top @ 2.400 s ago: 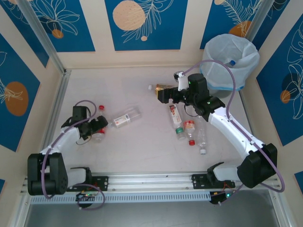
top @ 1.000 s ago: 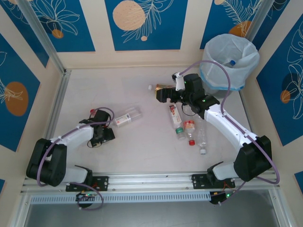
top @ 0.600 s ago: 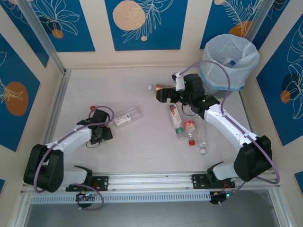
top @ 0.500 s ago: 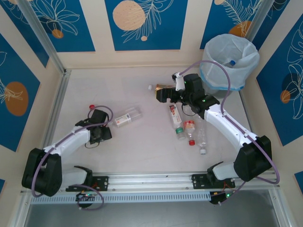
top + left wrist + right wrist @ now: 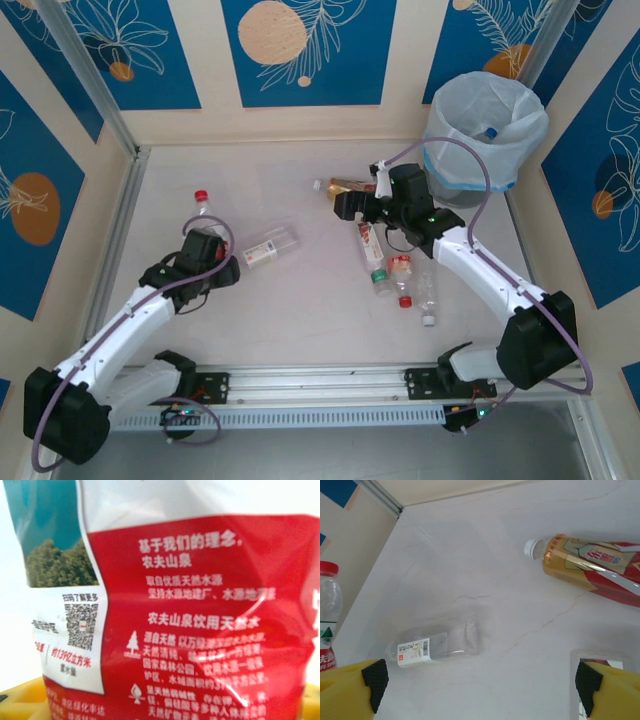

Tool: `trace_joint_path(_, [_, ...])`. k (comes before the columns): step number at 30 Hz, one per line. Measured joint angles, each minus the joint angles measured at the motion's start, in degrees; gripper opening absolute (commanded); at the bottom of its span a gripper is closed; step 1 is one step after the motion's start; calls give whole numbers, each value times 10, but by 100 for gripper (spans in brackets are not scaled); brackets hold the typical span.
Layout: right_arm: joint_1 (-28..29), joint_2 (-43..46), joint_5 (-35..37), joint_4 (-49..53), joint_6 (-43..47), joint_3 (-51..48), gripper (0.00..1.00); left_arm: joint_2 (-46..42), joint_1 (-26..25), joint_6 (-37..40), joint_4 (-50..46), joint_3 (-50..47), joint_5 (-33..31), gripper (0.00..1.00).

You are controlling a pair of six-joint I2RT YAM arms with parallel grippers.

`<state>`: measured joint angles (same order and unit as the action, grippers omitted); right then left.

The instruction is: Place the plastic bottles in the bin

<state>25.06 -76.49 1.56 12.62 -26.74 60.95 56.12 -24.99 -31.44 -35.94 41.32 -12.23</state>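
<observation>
The left gripper (image 5: 206, 252) is clamped on a red-capped bottle (image 5: 203, 217) at the left of the table (image 5: 300, 320). The bottle rises out of the jaws with its cap toward the far wall. In the left wrist view its red label (image 5: 200, 620) sits close against the lens, and the yellow fingers (image 5: 20, 697) just show at the bottom corners.

The right gripper (image 5: 345, 206) holds nothing, its jaws spread wide. In the right wrist view the black-padded fingers (image 5: 372, 677) stand at either lower corner with bare table between them. The gripper hangs just on the near side of a gold-labelled bottle (image 5: 350, 185), which lies on its side with its white cap pointing left.

A clear bottle with a white label (image 5: 268, 247) lies on its side between the two arms, just right of the left gripper.

Three more bottles lie close together on the near side of the right gripper. One is a bottle with a red-and-white label (image 5: 369, 243), one a short bottle with a red label (image 5: 401, 268), and one a clear bottle with a white cap (image 5: 427, 292).

The bin (image 5: 450, 140) stands in the far right corner, lined with a pale bag, well apart from the held bottle. A blue-capped item (image 5: 489, 132) lies inside it, probably a bottle, though it is too small to be sure.
</observation>
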Motion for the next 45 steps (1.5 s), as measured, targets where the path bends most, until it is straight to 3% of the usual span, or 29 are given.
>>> trace_joint_path(5, [-16, 29, 4, -4, -38, -26, 99, 16, -84, 21, 14, 32, -21, 56])
trace_joint_path(9, [-38, 39, -35, -2, -57, -32, 99, 38, -148, 51, 39, 43, -35, 56])
trace_joint_path(23, [-108, 37, -302, -30, -136, -32, 99, 127, -254, 164, 167, 45, -18, 56])
trace_joint_path(32, [-86, -39, -364, -43, -142, 9, 94, 153, -285, 214, 220, 45, -6, 57])
trace_joint_path(43, [-66, -81, -391, -29, -138, 60, 76, 159, -297, 231, 233, 45, -7, 57])
trace_joint_path(45, [-65, -85, -393, -28, -136, 62, 67, 159, -297, 231, 234, 45, -7, 57])
